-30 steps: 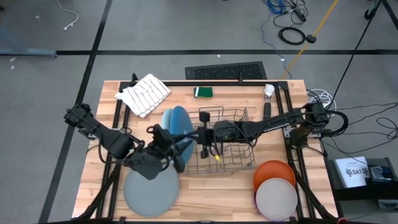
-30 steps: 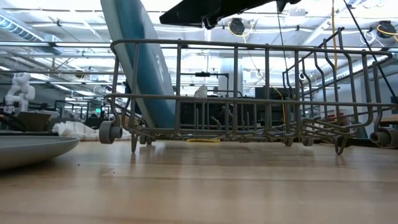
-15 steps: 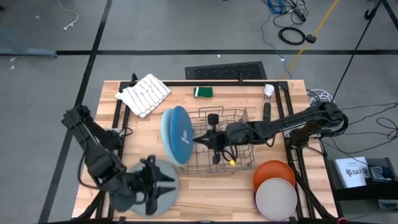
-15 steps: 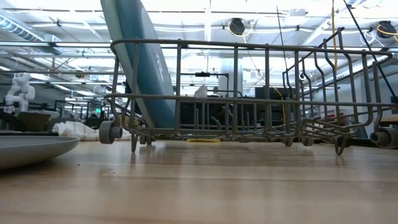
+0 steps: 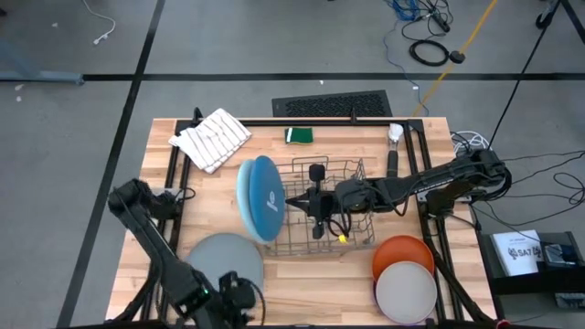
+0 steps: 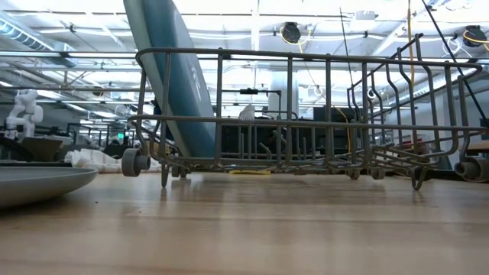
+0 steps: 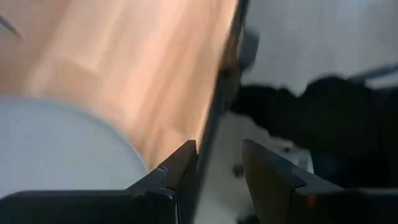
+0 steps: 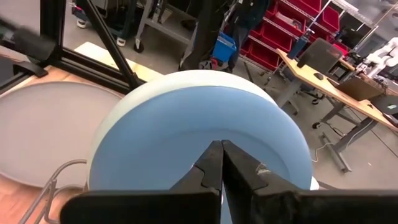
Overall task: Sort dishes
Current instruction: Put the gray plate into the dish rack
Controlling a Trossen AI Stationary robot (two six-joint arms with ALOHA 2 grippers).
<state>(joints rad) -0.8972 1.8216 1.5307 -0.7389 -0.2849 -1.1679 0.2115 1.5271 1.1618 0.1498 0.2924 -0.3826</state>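
Two blue plates (image 5: 260, 196) stand on edge in the left end of the wire rack (image 5: 334, 208), leaning on its wires (image 6: 172, 76). In the right wrist view the darker blue plate (image 8: 186, 137) stands in front of the lighter one (image 8: 118, 118). My right gripper (image 5: 294, 203) hovers over the rack, shut, its tips (image 8: 221, 163) pointing at the plates' faces; I see no touch. A grey plate (image 5: 224, 260) lies flat near the table's front edge. My left gripper (image 5: 239, 297) is open beside its near right rim, over the table's edge (image 7: 217, 180).
An orange plate (image 5: 402, 251) and an off-white plate (image 5: 407, 291) lie at the near right. A striped cloth (image 5: 212, 139), a green sponge (image 5: 298, 135) and a small white object (image 5: 395, 134) sit along the far edge. Black frame rails (image 5: 174, 192) run along the table's sides.
My left gripper has swung away from the blue plates toward the table's near edge and down, passing over the grey plate and turning as it went. My right gripper has drawn back a little toward the right and up. The blue plates stay standing in the rack.
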